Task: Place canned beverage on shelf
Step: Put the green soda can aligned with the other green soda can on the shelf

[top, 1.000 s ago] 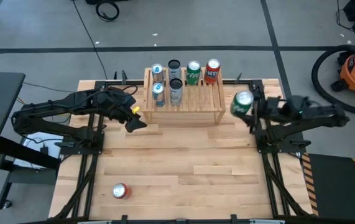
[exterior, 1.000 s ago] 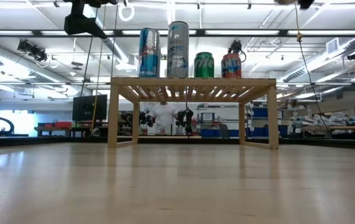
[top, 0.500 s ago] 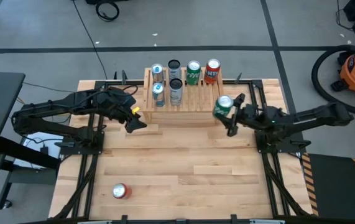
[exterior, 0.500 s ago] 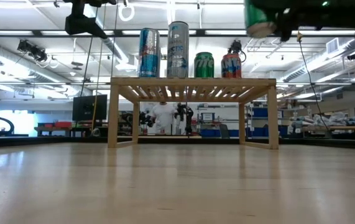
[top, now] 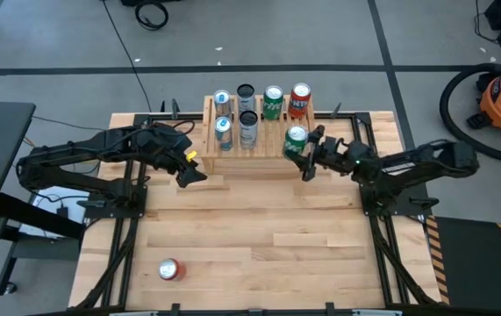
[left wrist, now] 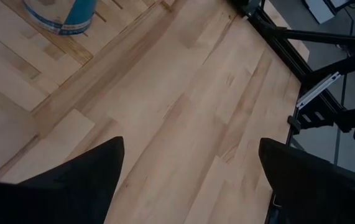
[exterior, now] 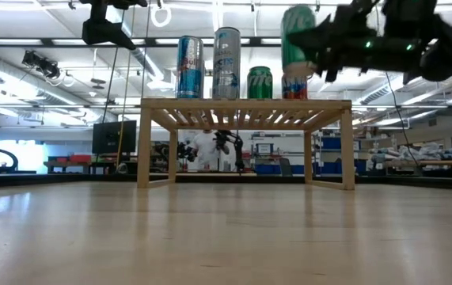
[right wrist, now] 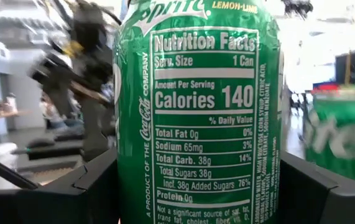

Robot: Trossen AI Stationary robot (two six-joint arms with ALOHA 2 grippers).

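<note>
Task partly done, as judged from the layout: the right gripper (top: 305, 151) is clamped on a green aluminium Sprite can (top: 296, 140), upright and carried above the front right part of the low light-wood slatted shelf (top: 259, 151); in the low view the can hangs clear of the slats, so lowering and release are left. Already standing on the shelf: two blue-and-silver cans (top: 223, 130), two dark grey cans (top: 248, 125), a green can (top: 273, 102) and a red can (top: 300, 100) at the back right. The green and red ones stand just behind the drop spot and could be knocked. A red can (top: 169, 269) lies on the light wooden bench (top: 259, 237) near its front edge, well apart. The left gripper (top: 189, 165) waits with fingers spread beside the shelf's left end, holding nothing.
</note>
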